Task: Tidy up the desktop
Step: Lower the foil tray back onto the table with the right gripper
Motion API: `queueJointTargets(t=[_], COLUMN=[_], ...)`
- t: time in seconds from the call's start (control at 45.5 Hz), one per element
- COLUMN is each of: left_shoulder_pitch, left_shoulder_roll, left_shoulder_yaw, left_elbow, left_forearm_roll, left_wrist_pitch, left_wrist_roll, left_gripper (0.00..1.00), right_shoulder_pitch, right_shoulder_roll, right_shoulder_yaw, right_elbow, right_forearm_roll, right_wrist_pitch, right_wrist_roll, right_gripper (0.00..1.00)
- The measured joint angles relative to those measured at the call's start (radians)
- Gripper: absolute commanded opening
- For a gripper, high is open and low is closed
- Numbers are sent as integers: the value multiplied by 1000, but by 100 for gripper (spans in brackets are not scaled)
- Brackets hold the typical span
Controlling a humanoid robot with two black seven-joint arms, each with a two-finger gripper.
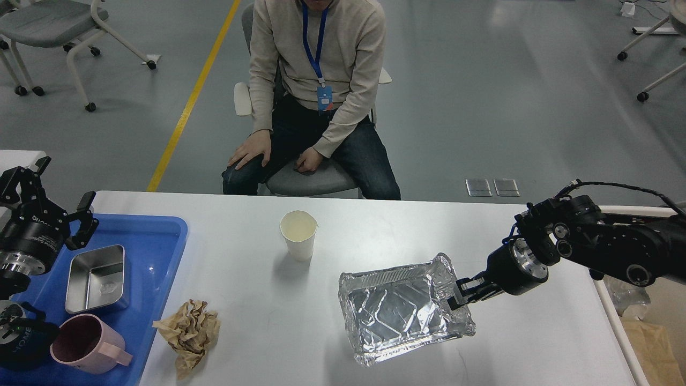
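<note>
The white desktop (pixel 375 230) fills the lower view. My right gripper (pixel 456 294) is shut on the right rim of a crinkled foil tray (pixel 399 311), which sits low over the desktop's right half. A white paper cup (pixel 298 235) stands upright near the middle. A crumpled brown paper ball (pixel 188 332) lies at the front left. My left gripper (pixel 51 198) is open and empty above the back left edge of a blue tray (pixel 155 252).
The blue tray holds a steel box (pixel 96 279), a pink mug (pixel 86 344) and a dark item (pixel 21 343). A seated person (pixel 316 102) faces the far edge. A white bin (pixel 638 321) stands right of the desktop.
</note>
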Motion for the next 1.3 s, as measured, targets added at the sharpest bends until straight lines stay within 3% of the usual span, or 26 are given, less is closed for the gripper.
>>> queueJointTargets(t=[0.22, 0.484, 0.748, 0.99, 1.078, 1.188, 1.298], left_shoulder_pitch=[3, -35, -47, -145, -181, -188, -183], left_shoulder_roll=[2, 13, 100, 264, 345, 380, 394], left_shoulder_yaw=[9, 149, 208, 434, 490, 499, 501], left_elbow=[0, -28, -170, -304, -396, -431, -447], left_forearm_roll=[2, 44, 135, 211, 308, 412, 471], left_wrist_pitch=[0, 0, 33, 195, 301, 397, 452], left_wrist_roll=[2, 5, 66, 70, 68, 76, 116], left_gripper=[96, 96, 96, 96, 96, 96, 96], right_shoulder_pitch=[-2, -13, -16, -18, -26, -32, -40], right_shoulder_roll=[-60, -102, -104, -103, -100, -100, -108], right_shoulder_yaw=[7, 5, 2, -3, -3, -3, -3], right_elbow=[-5, 3, 6, 8, 8, 12, 18], right_forearm_roll=[122, 190, 190, 189, 189, 189, 189], right_wrist_pitch=[-26, -63, -75, -93, -97, -106, -117], right_wrist_roll=[-1, -2, -2, -1, 0, 0, 0], right_gripper=[0, 0, 0, 0, 0, 0, 0])
